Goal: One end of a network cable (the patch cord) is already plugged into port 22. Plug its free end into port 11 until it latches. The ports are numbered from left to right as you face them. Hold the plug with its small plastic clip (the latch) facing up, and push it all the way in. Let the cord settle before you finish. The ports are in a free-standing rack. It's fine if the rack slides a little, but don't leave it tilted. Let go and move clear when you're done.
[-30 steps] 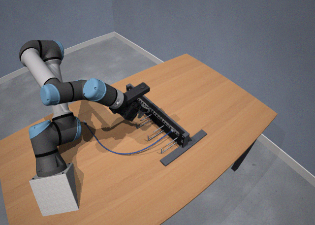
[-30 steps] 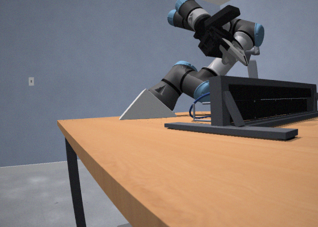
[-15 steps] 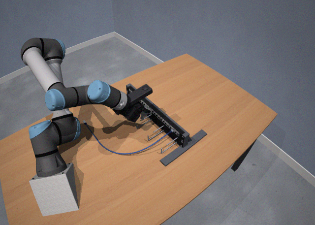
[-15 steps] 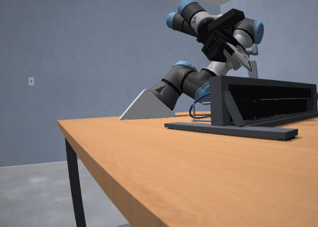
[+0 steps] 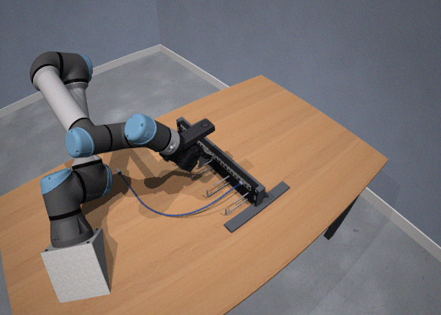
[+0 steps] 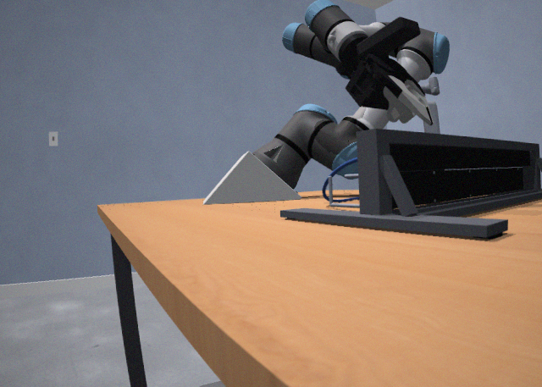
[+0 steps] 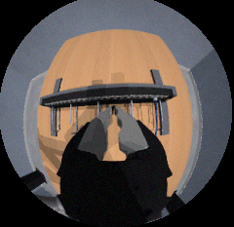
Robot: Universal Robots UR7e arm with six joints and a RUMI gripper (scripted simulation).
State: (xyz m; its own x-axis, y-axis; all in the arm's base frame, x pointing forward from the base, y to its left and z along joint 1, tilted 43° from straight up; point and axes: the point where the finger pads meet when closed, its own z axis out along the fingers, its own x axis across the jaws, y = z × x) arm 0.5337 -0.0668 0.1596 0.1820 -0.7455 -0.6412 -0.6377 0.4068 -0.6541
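The dark rack (image 5: 264,196) (image 6: 368,177) (image 7: 168,92) stands upright on its feet. The blue cord (image 5: 170,215) (image 6: 324,189) (image 7: 157,119) runs from a port near the rack's right end, in the wrist view, and curves over the table. Its free plug (image 5: 118,171) lies on the table near the arm's base, far from the gripper; which way its latch faces is too small to tell. My gripper (image 6: 430,123) (image 7: 113,106) is shut and empty, its tips above the table near the middle of the port row. The port numbers cannot be read.
Several metal cable guides (image 5: 226,211) (image 6: 330,190) (image 7: 131,108) stick out from the rack's port side, below the gripper. The rack's long foot (image 5: 257,207) (image 6: 394,223) rests on the wooden table (image 5: 320,155). The arm's pale base block (image 5: 76,272) (image 6: 251,184) stands at the table's other side.
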